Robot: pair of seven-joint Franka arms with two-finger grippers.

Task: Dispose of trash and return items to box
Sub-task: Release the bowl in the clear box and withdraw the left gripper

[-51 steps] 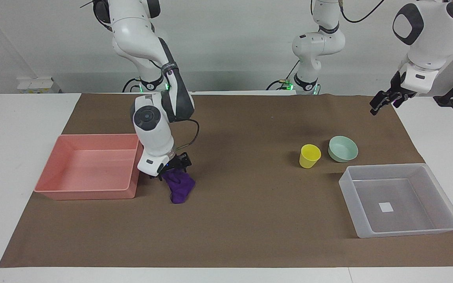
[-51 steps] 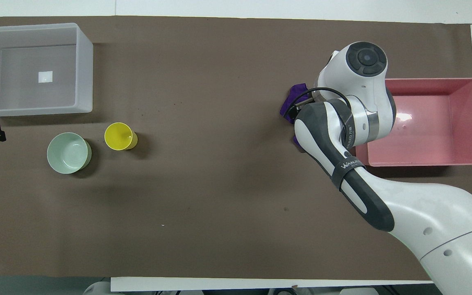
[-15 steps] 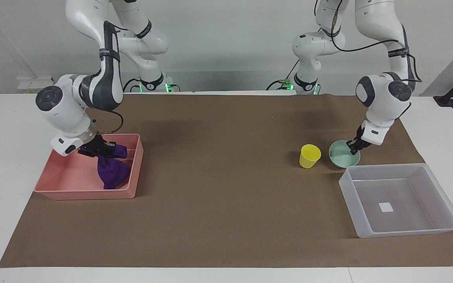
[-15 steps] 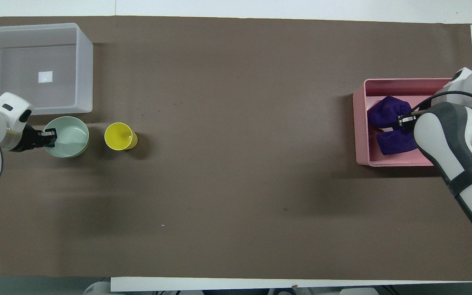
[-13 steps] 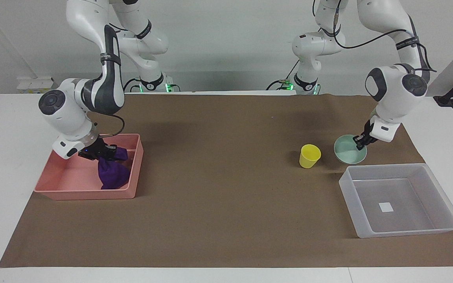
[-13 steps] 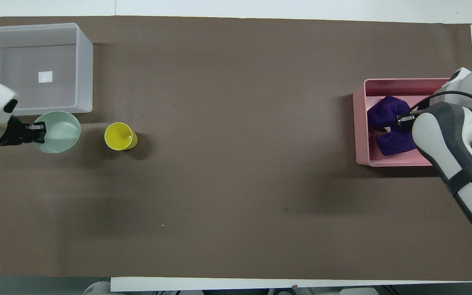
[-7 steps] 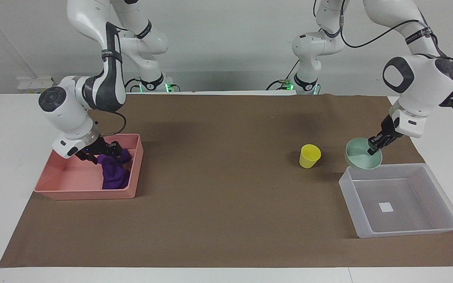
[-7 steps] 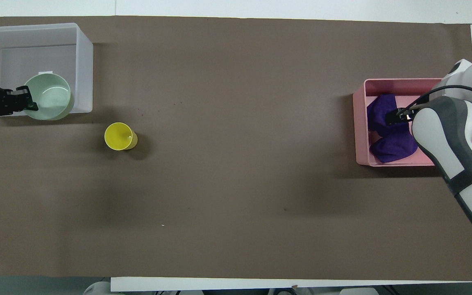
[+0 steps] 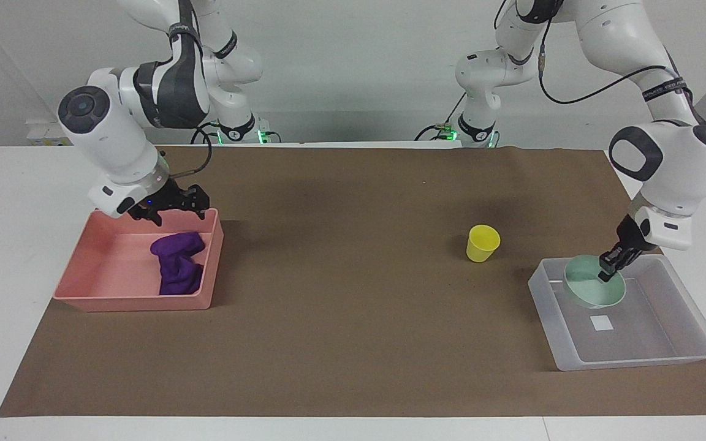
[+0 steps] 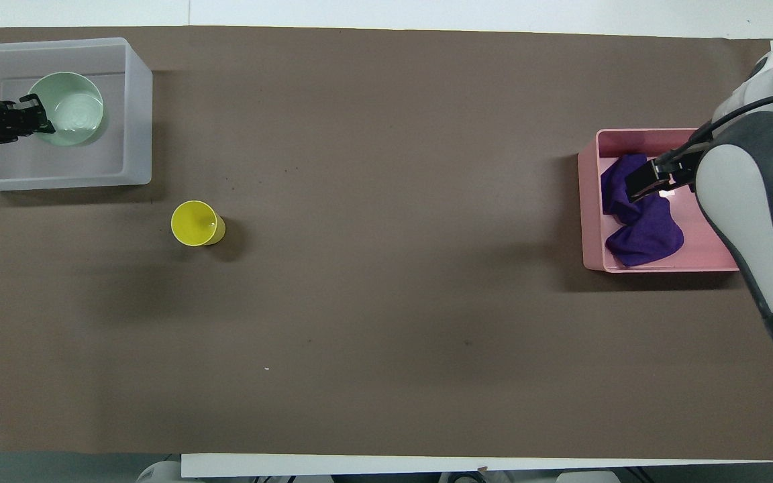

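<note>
I judge the bowl's return in hand: my left gripper (image 9: 608, 267) is clamped on the mint bowl (image 9: 592, 290) over the box (image 9: 690, 352), needing release next, while my right gripper (image 9: 172, 207), jaws spread and empty, hangs over the pink bin (image 9: 120, 303) where the purple rag (image 9: 176, 264) lies, and the yellow cup (image 9: 482, 243) stands on the mat between bin and box.

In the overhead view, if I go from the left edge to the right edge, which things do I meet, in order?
Left claw holding the mint-green bowl over the translucent box → yellow cup → pink bin with the purple rag in it → right claw above the bin.
</note>
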